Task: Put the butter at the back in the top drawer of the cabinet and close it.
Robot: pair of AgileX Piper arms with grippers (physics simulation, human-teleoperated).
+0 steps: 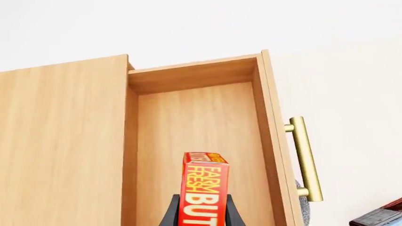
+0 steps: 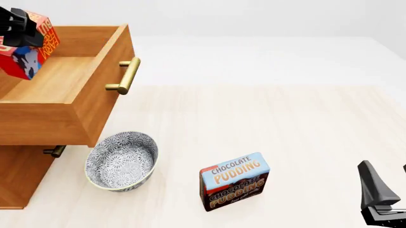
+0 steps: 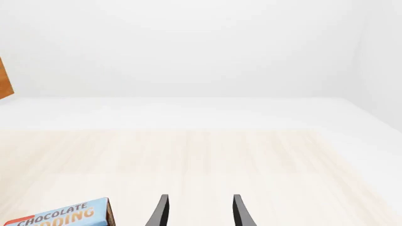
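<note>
The left gripper (image 1: 202, 217) clamps the small red butter box (image 1: 204, 188) above the open orange-brown wooden top drawer (image 2: 60, 80) — lowering and release come next — while the right gripper (image 3: 198, 212) idles, parted.

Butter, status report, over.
Left gripper shut on butter, over open top drawer. Right gripper open, idle. Nothing in the way.

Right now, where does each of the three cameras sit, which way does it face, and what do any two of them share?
Front view: above and behind the arms, facing forward and down at the cabinet, bowl and pudding box; both grippers show at its edges.
Left wrist view: behind the left gripper, looking into the open top drawer; its fingers clamp the butter.
Right wrist view: behind the right gripper, facing the bare table; fingers apart, empty.
Shared: front and left wrist both show butter and drawer.
</note>
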